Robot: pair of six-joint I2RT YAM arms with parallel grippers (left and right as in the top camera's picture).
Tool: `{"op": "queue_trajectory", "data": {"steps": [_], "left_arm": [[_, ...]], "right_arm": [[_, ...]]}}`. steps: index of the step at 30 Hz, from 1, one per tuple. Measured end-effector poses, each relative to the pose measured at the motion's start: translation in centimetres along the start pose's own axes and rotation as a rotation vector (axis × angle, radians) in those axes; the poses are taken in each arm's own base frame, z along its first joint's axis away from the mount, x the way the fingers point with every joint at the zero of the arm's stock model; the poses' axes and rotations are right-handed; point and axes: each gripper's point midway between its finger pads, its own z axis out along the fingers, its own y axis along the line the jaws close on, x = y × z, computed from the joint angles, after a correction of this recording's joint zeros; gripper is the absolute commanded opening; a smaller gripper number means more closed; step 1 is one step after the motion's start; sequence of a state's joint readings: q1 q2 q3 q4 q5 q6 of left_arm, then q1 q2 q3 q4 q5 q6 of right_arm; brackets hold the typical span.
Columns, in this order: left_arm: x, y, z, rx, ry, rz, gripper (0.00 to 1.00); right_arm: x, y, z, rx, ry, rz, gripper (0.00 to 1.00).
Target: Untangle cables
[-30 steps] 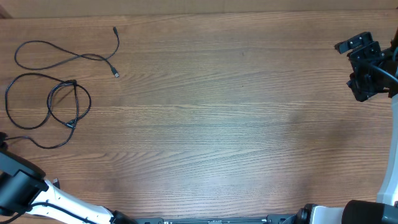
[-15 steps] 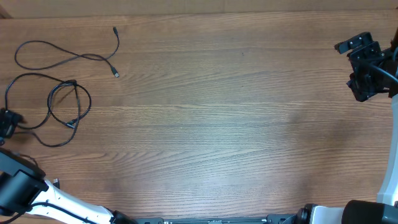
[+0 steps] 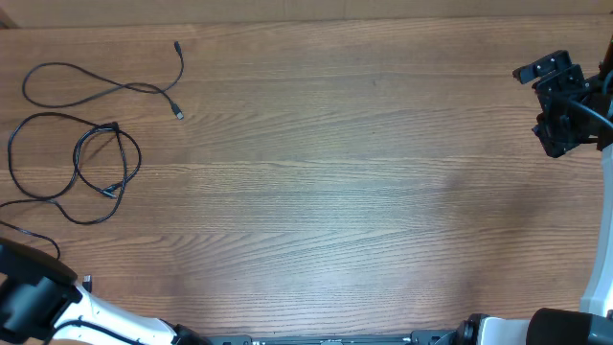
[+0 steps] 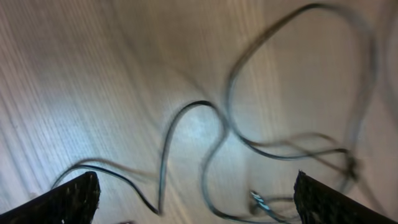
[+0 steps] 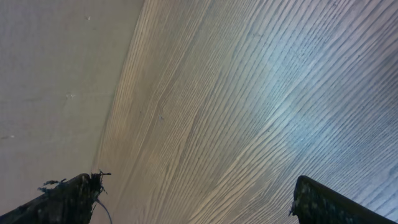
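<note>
Wavy cable (image 3: pixel 105 86) and looped cable (image 3: pixel 96 168) both lie at the table's (image 3: pixel 335 192) left end, wavy one nearer the far edge. Its long axis runs along the table, both plugs at its right end. The looped one has no clear axis; its tail trails to the near-left corner. Left gripper (image 4: pixel 205 202) is wide open over the strands, holding nothing. Right gripper (image 5: pixel 199 202) is open too, at the table's right end. Risk: pinching two crossed strands or yanking the tail cinches the loop into a knot.

No legible text, label, brand, number or sign on the cables (image 3: pixel 116 127), the table (image 3: pixel 335 192) or elsewhere in view.
</note>
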State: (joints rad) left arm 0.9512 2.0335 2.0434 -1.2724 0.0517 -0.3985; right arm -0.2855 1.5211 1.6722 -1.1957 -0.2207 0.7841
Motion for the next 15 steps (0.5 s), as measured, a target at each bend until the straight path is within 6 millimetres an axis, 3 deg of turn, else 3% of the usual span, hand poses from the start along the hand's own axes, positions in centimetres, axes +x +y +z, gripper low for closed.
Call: {"op": "queue_trajectory", "data": {"steps": [3, 6, 11, 15], "left_arm": [[0.8, -2.9, -2.3, 0.161, 0.013, 0.027, 0.93], [3.0, -7.0, -3.7, 0.344, 0.080, 0.134, 0.93], [10.7, -12.8, -4.3, 0.422, 0.232, 0.433, 0.92], [16.3, -16.1, -2.3, 0.327, 0.251, 0.684, 0.91]], "right_arm": [[0.0, 0.0, 0.0, 0.000, 0.000, 0.000, 1.00], [0.0, 0.0, 0.0, -0.001, -0.001, -0.001, 1.00], [-0.1, 0.1, 0.0, -0.005, -0.004, -0.002, 1.00], [-0.1, 0.2, 0.0, -0.009, -0.002, -0.002, 1.00]]}}
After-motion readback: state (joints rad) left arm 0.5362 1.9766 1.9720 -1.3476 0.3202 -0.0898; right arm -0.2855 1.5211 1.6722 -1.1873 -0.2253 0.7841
